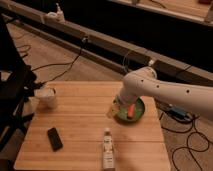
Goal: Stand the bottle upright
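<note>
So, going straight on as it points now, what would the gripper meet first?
Probably the bare table, just beside the green bowl: the gripper points down there. The bottle lies nearer the front edge, likely off that line, but depth is unclear.
</note>
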You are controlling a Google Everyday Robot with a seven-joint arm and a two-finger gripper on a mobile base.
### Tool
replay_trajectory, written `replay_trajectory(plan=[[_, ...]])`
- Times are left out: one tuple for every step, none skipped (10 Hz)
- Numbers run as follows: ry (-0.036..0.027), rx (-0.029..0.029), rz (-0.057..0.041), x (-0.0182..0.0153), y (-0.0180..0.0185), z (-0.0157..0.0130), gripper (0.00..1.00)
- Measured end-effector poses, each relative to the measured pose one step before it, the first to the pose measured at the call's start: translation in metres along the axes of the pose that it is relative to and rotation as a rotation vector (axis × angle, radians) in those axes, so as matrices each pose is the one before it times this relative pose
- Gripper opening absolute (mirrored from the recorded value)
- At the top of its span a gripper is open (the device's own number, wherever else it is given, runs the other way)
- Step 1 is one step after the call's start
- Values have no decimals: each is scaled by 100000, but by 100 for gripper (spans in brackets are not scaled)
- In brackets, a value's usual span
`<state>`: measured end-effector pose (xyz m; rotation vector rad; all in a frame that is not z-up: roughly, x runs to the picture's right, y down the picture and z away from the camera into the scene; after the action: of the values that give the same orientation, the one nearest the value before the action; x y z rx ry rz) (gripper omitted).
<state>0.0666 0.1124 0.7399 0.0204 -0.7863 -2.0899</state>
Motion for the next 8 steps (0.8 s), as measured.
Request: replay_trajectory(plan=[[-1701, 3362, 2202, -199, -708, 1075, 75], [-1127, 2141, 3091, -13, -436, 939, 75], [-327, 1258, 4026, 41, -120, 599, 75], [972, 1793, 4762, 323, -262, 522, 75], [1759, 1558, 4908, 372, -211, 313, 75], [2964, 1251, 6194, 413, -103, 115, 75], [3721, 484, 5750, 358, -97, -131, 75], [5459, 99, 6552, 372, -168, -508, 75]])
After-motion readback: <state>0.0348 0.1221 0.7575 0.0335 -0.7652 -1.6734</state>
